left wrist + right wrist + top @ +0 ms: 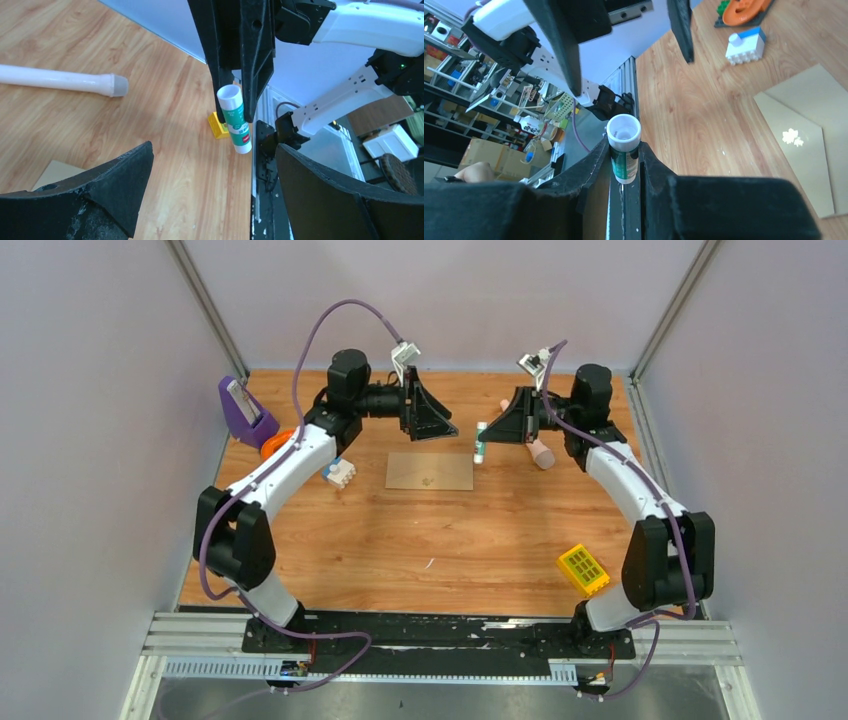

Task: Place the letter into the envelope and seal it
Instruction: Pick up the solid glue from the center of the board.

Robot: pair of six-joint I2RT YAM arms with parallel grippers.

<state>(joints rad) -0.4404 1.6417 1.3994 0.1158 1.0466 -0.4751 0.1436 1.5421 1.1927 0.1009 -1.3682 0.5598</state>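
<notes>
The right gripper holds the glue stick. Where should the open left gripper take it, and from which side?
Probably the free lower end of the glue stick, below the right gripper, whose jaws clamp it near the white top. The left gripper should come level from its own side, jaws astride the round tube, which hangs nearly upright.

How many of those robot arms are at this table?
2. The left arm rises along the left side of the table; the right arm rises along the right side, holding a glue stick. Both bend toward the middle. No others seem hidden.
</notes>
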